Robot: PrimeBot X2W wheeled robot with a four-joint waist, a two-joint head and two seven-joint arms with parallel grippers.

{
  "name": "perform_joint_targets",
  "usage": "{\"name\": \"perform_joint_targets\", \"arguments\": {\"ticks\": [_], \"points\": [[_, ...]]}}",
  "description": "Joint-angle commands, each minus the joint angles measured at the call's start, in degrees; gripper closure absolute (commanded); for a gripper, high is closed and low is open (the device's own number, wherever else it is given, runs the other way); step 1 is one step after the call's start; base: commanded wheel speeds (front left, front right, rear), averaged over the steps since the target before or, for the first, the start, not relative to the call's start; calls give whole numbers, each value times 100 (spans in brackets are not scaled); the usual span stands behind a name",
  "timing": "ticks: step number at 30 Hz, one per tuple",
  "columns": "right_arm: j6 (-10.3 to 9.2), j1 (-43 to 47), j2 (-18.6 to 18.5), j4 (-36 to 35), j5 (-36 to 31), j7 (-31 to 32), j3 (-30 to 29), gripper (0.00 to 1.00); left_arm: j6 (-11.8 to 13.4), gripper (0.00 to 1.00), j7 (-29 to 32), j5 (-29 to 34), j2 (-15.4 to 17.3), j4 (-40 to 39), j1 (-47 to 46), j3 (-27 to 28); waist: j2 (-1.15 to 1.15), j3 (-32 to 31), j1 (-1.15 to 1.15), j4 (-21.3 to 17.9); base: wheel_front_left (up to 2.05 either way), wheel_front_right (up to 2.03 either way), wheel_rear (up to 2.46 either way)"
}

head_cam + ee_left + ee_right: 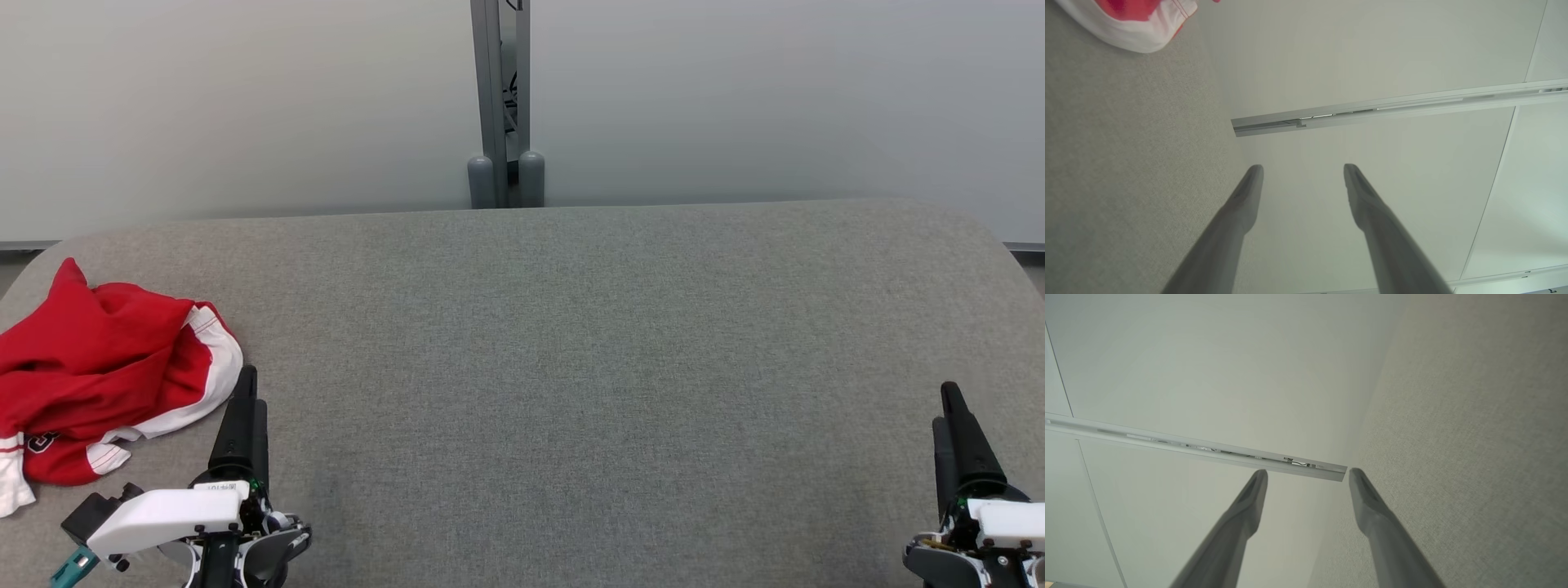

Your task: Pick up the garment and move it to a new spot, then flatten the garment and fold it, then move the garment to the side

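A crumpled red garment [98, 367] with white trim lies at the left edge of the grey fabric table [571, 367]; its white hem [1135, 28] shows at the top left of the left wrist view. My left gripper [246, 384] stands just to the right of the garment, a small gap apart from its hem, and in the left wrist view its gripper [1303, 171] is open with nothing between the fingers. At the lower right of the head view my right gripper [947, 400] hovers over bare table, far from the garment. Its gripper [1308, 475] is open and holds nothing.
A pale wall rises behind the table, with a grey metal post [506, 106] at the middle of the far edge. The same post appears as a rail [1392, 108] in the left wrist view and a rail [1196, 449] in the right wrist view.
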Motion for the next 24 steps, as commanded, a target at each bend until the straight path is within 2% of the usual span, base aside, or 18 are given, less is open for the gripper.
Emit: {"name": "perform_joint_targets", "arguments": {"ticks": [1,15,24], "points": [[13,-178,-70,-126,-112,-48,15,0,-3,0,-31,54,27,-109,-199,30,0,-1,0,1,0,0,0],[19,-489,-120,-496,-1669,-369,170,0,-4,0,-326,691,36,-331,-270,292,0,-43,0,39,0,0,0],[22,-628,-159,-701,-2691,-532,277,0,-5,0,-477,1461,40,-574,-315,457,0,-78,0,74,0,0,0]]}}
